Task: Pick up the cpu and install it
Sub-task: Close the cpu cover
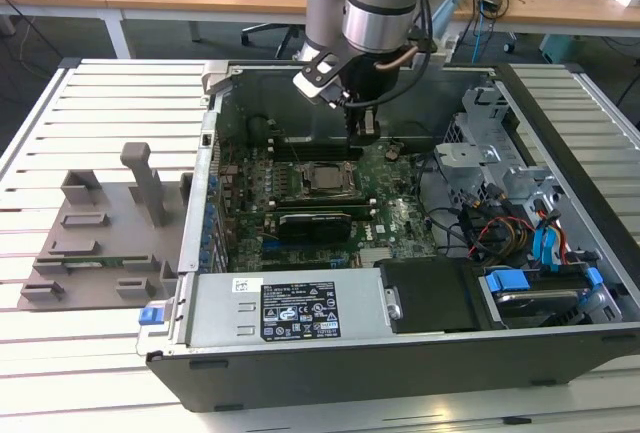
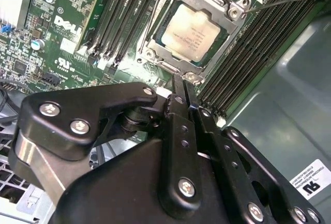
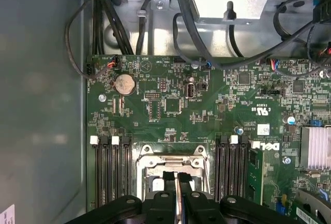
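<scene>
The cpu [image 2: 194, 32], a silver-grey square chip, lies flat inside the metal socket frame [image 2: 227, 6] on the green motherboard [image 1: 400, 218]. In the exterior view the cpu [image 1: 327, 179] sits mid-board, between the black memory slots. My gripper [image 1: 365, 133] hangs just above and behind the socket, apart from the chip. Its two black fingers [image 2: 178, 97] are nearly closed, with a narrow gap between them. In the first wrist view the gripper [image 3: 177, 178] hovers over the socket frame [image 3: 170, 154].
The open computer case [image 1: 374, 189] rests on a slatted white table. A grey plastic holder tray [image 1: 100, 243] stands on the exterior view's left. Cables [image 1: 500, 228], drive cages and blue clips fill the case's right side. A power supply [image 1: 290, 308] sits at the front.
</scene>
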Available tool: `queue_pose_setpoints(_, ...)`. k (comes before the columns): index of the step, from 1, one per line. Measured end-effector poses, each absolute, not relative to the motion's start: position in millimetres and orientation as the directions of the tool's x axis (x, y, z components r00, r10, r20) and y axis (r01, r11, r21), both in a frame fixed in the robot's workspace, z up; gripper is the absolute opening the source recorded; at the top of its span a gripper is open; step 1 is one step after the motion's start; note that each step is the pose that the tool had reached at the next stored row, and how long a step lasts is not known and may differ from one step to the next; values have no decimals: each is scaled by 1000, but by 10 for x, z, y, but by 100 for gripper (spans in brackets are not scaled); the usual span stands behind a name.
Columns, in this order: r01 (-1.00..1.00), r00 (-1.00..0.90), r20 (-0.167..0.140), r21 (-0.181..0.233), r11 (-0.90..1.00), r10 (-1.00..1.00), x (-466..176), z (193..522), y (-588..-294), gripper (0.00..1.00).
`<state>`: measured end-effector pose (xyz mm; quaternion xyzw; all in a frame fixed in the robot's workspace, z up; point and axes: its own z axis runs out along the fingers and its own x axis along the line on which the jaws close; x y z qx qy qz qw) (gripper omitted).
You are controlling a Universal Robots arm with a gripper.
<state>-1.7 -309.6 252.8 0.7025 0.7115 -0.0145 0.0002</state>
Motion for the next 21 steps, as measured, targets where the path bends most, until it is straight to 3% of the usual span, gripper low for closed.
queue_pose_setpoints(21,1000,-13,-21,-20,12,1000,-228,2435,-3096,16)
